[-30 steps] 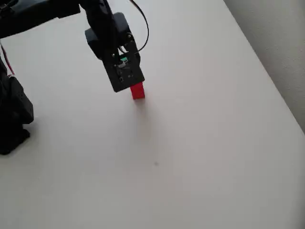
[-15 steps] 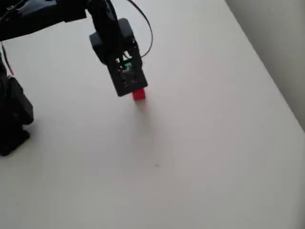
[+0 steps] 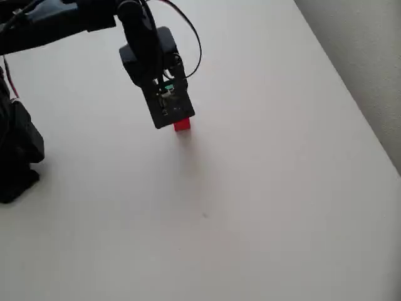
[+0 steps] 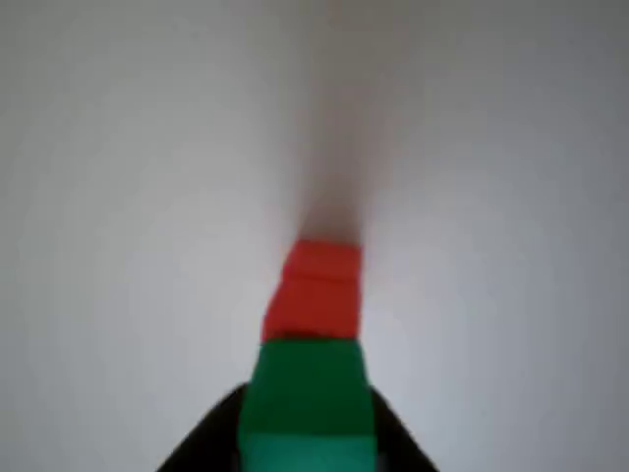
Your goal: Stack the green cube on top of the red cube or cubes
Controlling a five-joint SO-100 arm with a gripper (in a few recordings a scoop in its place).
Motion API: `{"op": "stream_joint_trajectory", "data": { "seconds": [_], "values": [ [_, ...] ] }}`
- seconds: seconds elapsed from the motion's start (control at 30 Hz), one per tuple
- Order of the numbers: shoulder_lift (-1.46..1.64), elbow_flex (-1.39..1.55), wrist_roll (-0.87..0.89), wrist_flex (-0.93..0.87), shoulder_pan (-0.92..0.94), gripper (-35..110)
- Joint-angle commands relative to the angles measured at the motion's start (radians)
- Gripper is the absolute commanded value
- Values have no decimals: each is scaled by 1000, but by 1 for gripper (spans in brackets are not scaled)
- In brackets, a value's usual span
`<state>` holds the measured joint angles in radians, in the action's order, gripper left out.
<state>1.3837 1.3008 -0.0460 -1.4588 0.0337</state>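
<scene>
In the wrist view the green cube (image 4: 307, 393) sits at the bottom centre, clamped between my black fingers (image 4: 208, 444). My gripper (image 4: 307, 438) is shut on it. Just beyond it stands the red block (image 4: 316, 290) on the white table, its top face visible; whether it is one cube or two I cannot tell. The green cube is close in front of the red block and seems a little above it. From overhead, my gripper (image 3: 170, 108) hangs over the red block (image 3: 182, 125) and hides most of it. A sliver of the green cube (image 3: 167, 83) shows through the gripper body.
The white table (image 3: 263, 188) stretches open to the right and front of the red block. Its right edge (image 3: 351, 100) runs diagonally, with a grey wall beyond. The arm's black base (image 3: 17, 150) stands at the left edge.
My gripper has shifted slightly right and down in the overhead picture, now covering more of the red block. The green cube stays in the grip.
</scene>
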Motion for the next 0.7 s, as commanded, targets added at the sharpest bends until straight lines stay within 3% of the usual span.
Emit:
{"op": "stream_joint_trajectory", "data": {
  "seconds": [0.0, 0.67],
  "values": [
    [6, -69, -14, 14, 18, 3],
    [17, -77, -29, 5, -12, 12]
  ]
}}
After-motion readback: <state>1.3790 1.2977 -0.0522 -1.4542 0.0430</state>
